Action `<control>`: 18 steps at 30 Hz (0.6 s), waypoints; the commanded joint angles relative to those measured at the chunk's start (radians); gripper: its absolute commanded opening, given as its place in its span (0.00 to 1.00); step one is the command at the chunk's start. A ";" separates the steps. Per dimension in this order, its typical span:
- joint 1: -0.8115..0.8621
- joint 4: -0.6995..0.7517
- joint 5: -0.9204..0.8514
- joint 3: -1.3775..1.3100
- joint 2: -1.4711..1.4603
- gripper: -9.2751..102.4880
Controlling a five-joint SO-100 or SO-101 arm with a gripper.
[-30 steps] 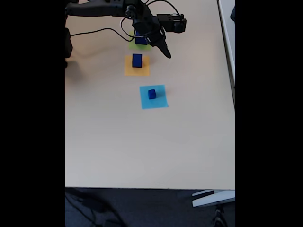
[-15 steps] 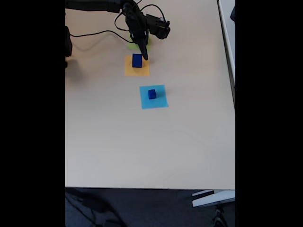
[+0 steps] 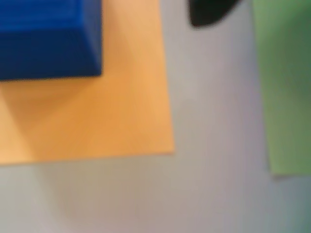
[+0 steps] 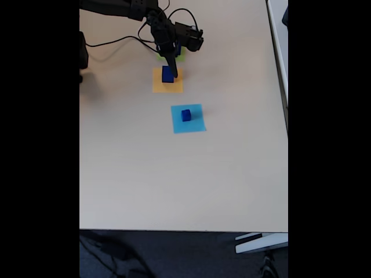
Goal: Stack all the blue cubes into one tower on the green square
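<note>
A blue cube (image 4: 167,74) stands on the orange square (image 4: 167,86); in the wrist view this cube (image 3: 48,39) is at the top left. My gripper (image 4: 172,72) points down at the cube's right side, and one dark fingertip (image 3: 209,12) hangs over bare table between the orange square (image 3: 97,111) and the green square (image 3: 286,87). Whether the jaws are open is not clear. The arm covers most of the green square (image 4: 181,53) in the fixed view. A smaller blue cube (image 4: 185,115) sits on the light blue square (image 4: 188,123).
The arm (image 4: 116,7) reaches in from the top left, with black cables (image 4: 116,40) lying on the beige table (image 4: 174,185). A dark object (image 4: 83,55) stands at the table's left edge. The table's front edge runs along the bottom.
The gripper swung left and down from beside the green square to the cube on the orange square. The cubes on the orange and light blue squares have not moved.
</note>
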 commanded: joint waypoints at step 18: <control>0.040 -0.106 -0.072 0.101 -0.011 0.43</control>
